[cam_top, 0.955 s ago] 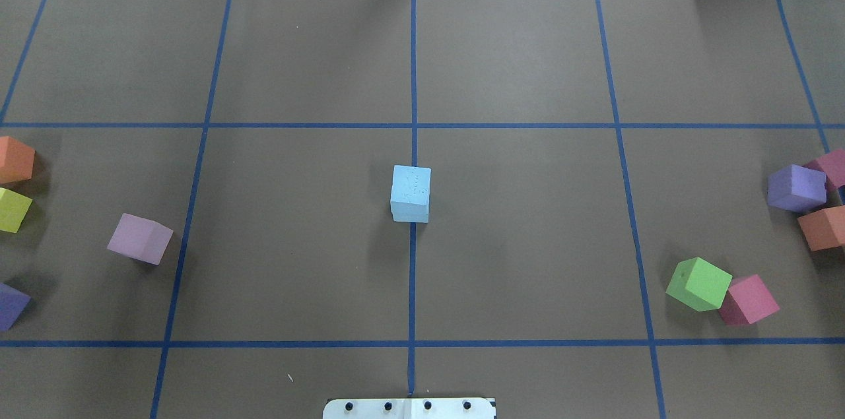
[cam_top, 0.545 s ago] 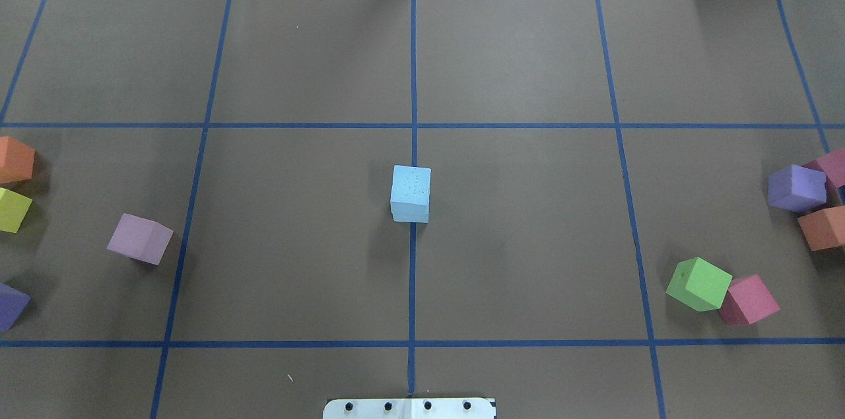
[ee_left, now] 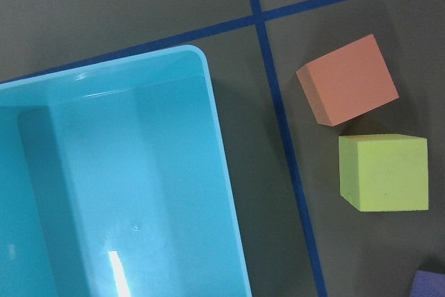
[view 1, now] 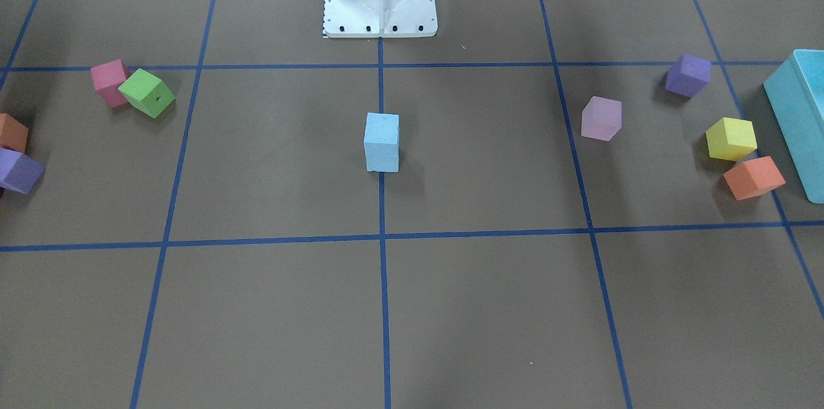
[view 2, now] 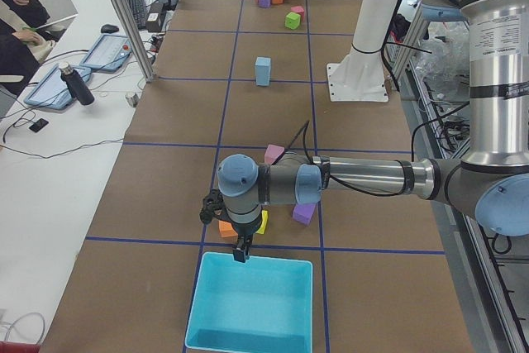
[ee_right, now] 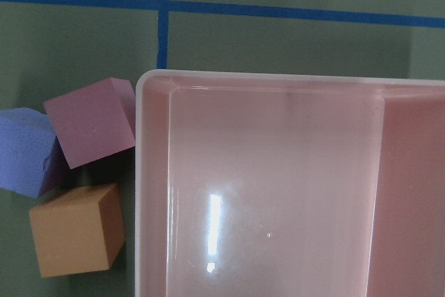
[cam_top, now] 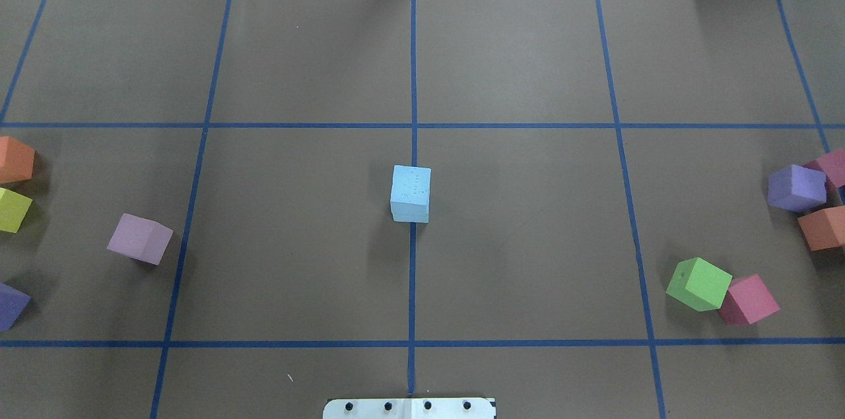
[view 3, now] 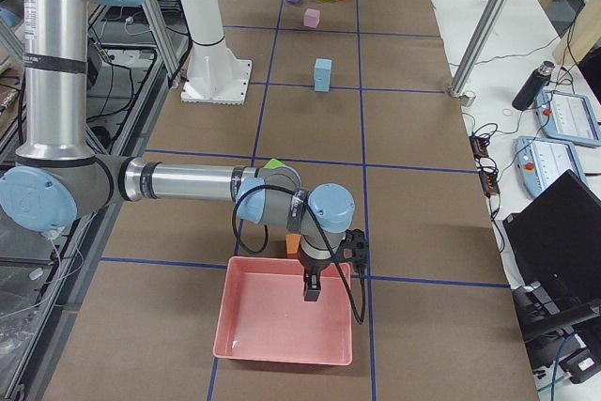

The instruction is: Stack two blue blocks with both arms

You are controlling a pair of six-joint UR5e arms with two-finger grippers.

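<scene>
Two blue blocks stand one squarely atop the other on the centre line of the worktop, so the stack looks done. At the left end the left gripper hangs over the teal bin, probably parked clear of the stack; spread or pressed together, I cannot tell. A mauve cube and then a green cube lie well apart from the stack. At the right end the right gripper hangs over the pink bin, its state equally impossible to tell
</scene>
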